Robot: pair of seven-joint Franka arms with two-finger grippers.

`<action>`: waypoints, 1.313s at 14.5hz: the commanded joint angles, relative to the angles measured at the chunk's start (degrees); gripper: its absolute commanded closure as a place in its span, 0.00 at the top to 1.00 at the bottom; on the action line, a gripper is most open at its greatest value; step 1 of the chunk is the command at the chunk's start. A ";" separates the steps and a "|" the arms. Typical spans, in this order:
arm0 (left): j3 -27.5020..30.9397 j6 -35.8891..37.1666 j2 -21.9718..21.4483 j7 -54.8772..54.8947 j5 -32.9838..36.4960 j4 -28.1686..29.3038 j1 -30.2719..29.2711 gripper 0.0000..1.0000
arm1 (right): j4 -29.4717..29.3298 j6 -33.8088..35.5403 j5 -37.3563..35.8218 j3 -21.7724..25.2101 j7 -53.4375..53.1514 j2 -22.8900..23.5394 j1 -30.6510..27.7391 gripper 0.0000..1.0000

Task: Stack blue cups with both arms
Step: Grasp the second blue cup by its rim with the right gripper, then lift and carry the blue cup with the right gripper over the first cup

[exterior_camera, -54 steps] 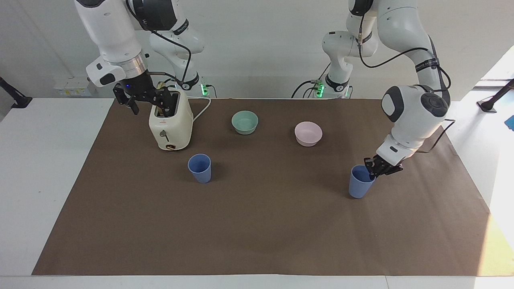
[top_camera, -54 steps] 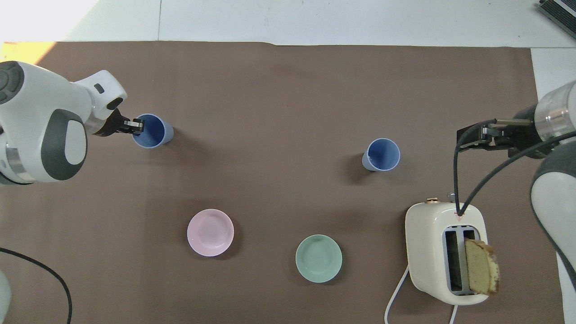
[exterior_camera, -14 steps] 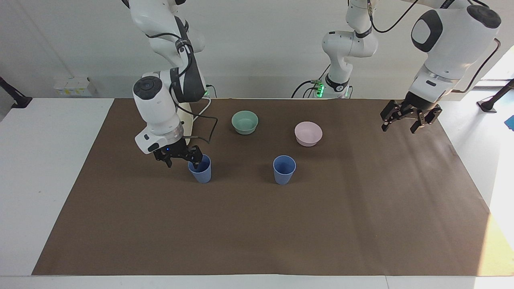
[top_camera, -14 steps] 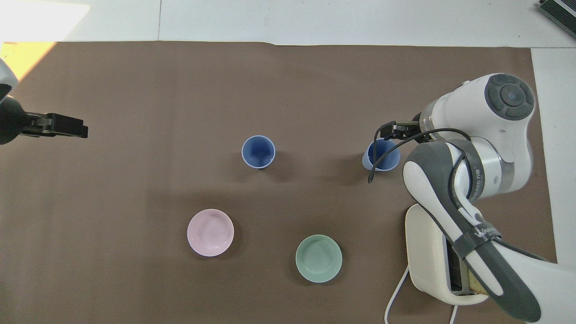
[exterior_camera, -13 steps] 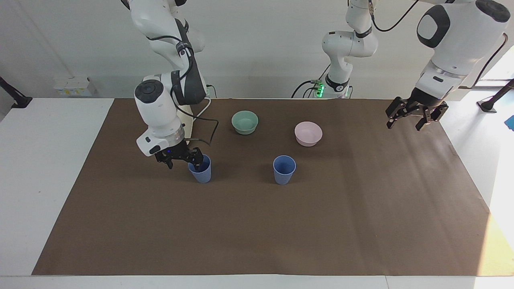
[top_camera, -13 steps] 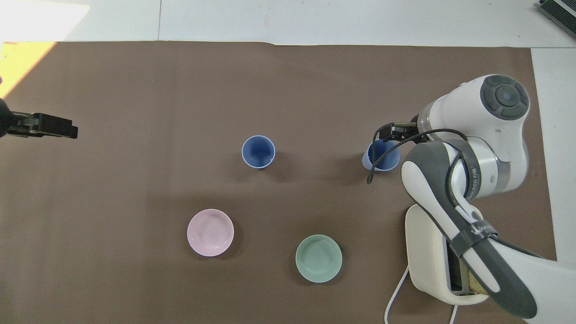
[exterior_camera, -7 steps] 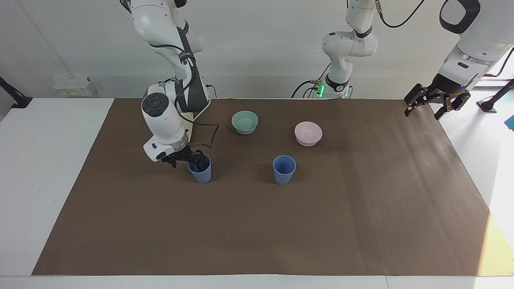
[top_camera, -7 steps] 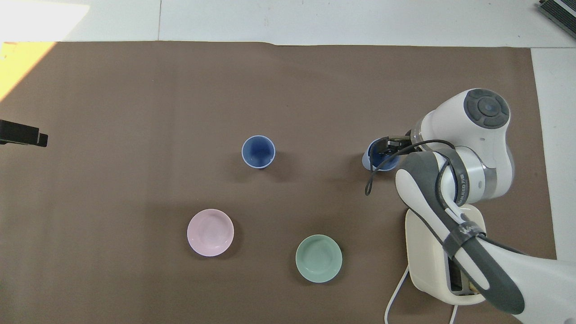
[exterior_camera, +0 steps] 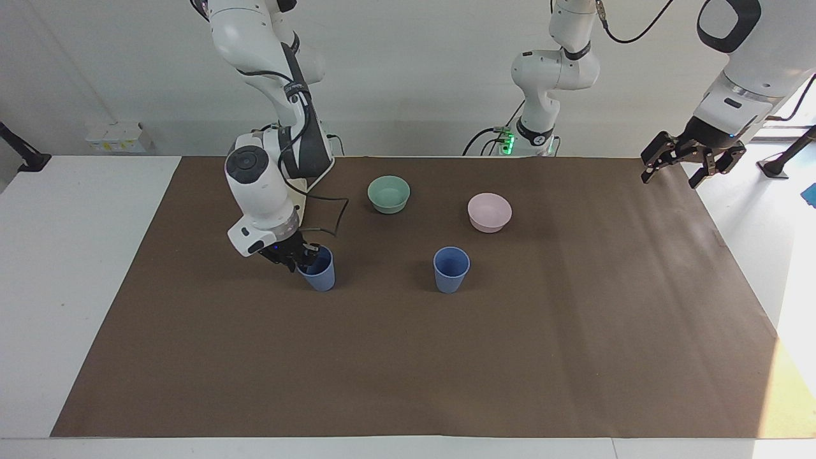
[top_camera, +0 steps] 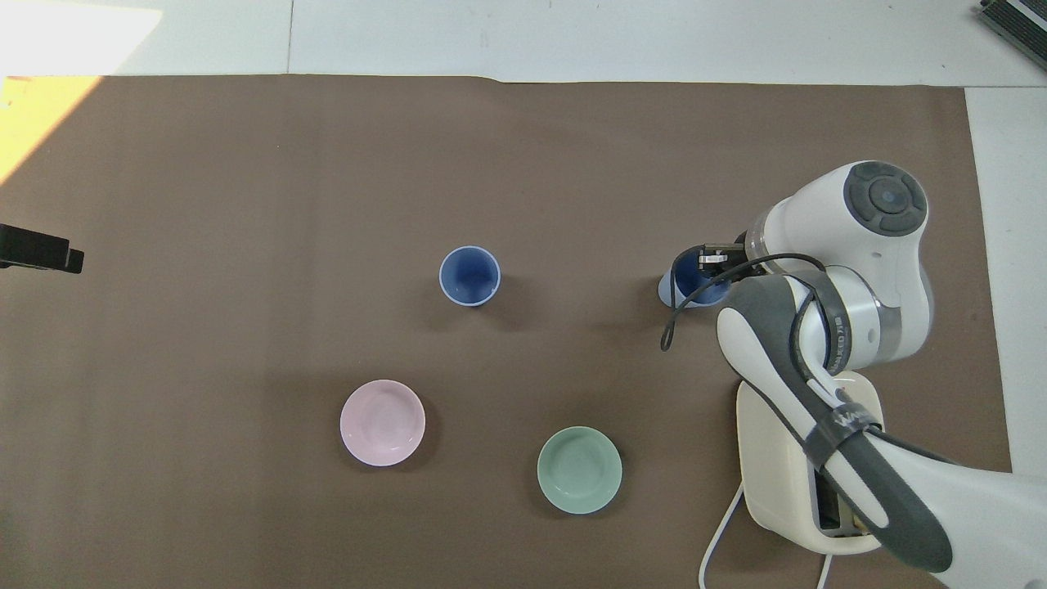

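Observation:
One blue cup stands on the brown mat toward the right arm's end; it also shows in the overhead view. My right gripper is down at its rim, one finger inside the cup and one outside, closing on the rim; it also shows in the overhead view. The second blue cup stands upright alone at the middle of the mat; it also shows in the overhead view. My left gripper is open and empty, raised over the mat's edge at the left arm's end; only its tip shows from overhead.
A teal-green bowl and a pale pink bowl sit nearer to the robots than the cups. A cream toaster with a white cable stands under the right arm.
The left arm set its cup at the middle of the mat, let go and rose away. The right gripper came down onto the other cup and its fingers are closing on the rim.

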State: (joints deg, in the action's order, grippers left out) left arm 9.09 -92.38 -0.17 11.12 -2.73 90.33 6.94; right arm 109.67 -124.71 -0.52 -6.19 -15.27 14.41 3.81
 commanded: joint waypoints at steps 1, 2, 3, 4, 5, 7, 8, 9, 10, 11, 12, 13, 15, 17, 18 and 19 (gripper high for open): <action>-0.30 -1.39 -0.53 -0.04 2.03 0.90 0.53 1.00 | -2.52 0.51 0.44 -0.22 -0.64 0.35 2.24 0.00; -0.39 -1.57 -0.44 -0.04 1.94 0.90 0.53 1.00 | -3.66 1.21 0.35 -0.31 -1.60 0.35 2.77 0.00; -0.48 -1.05 -0.62 -0.04 1.85 1.25 0.53 1.00 | -5.06 2.52 0.35 -0.31 -3.69 0.27 2.87 0.00; -0.57 -0.61 -1.05 0.04 1.85 1.68 0.53 1.00 | -6.99 4.54 0.35 -0.49 -5.54 0.18 3.13 0.00; -0.57 -0.61 -1.23 0.05 1.85 2.12 0.53 1.00 | -9.62 6.82 0.44 -0.75 -6.78 0.18 4.52 0.00; -0.57 0.09 -1.32 0.48 1.85 2.13 0.44 1.00 | -16.03 13.58 0.44 -0.75 -10.72 0.18 6.29 0.00; -0.48 0.18 -1.32 0.48 1.85 2.13 0.44 1.00 | -19.02 16.22 0.00 -0.84 -13.62 0.53 7.51 0.00; -0.48 0.18 -1.32 0.48 1.85 2.13 0.44 1.00 | -21.05 17.99 -1.05 -0.84 -16.17 1.40 9.96 0.00; -0.57 0.36 -1.32 0.48 1.85 2.04 0.44 1.00 | -25.07 19.05 -1.23 -0.23 -18.54 3.24 13.29 0.00; -0.48 0.36 -1.32 0.48 1.85 2.13 0.44 1.00 | -29.29 21.06 -1.32 -0.31 -21.09 5.08 14.63 0.00; -0.57 0.45 -1.32 0.48 1.85 2.13 0.44 1.00 | -33.42 22.30 -1.32 -0.57 -24.16 7.01 15.34 0.00; -0.57 0.45 -1.32 0.48 1.85 2.13 0.44 1.00 | -36.07 22.49 -1.32 -0.75 -26.54 8.25 16.39 0.00; -0.48 0.36 -1.32 0.48 1.85 2.04 0.44 1.00 | -38.90 22.49 -1.32 -0.40 -27.88 9.75 18.50 0.00; -0.48 0.45 -1.32 0.48 1.85 2.13 0.44 1.00 | -43.20 23.19 -1.50 -0.23 -28.93 12.55 20.61 0.00; -0.57 0.45 -1.32 0.48 1.85 2.13 0.44 1.00 | -44.53 23.54 -2.28 -0.14 -30.16 13.96 22.01 0.00; -0.57 0.45 -1.32 0.48 1.85 2.13 0.44 1.00 | -44.71 23.54 -2.98 -0.14 -31.65 14.41 22.81 0.00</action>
State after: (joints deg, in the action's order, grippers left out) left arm 8.45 -92.30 -0.12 11.12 -2.04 91.09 7.06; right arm 70.38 -103.12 -1.26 -6.54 -43.65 24.86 24.49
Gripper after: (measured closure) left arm 0.000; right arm 0.952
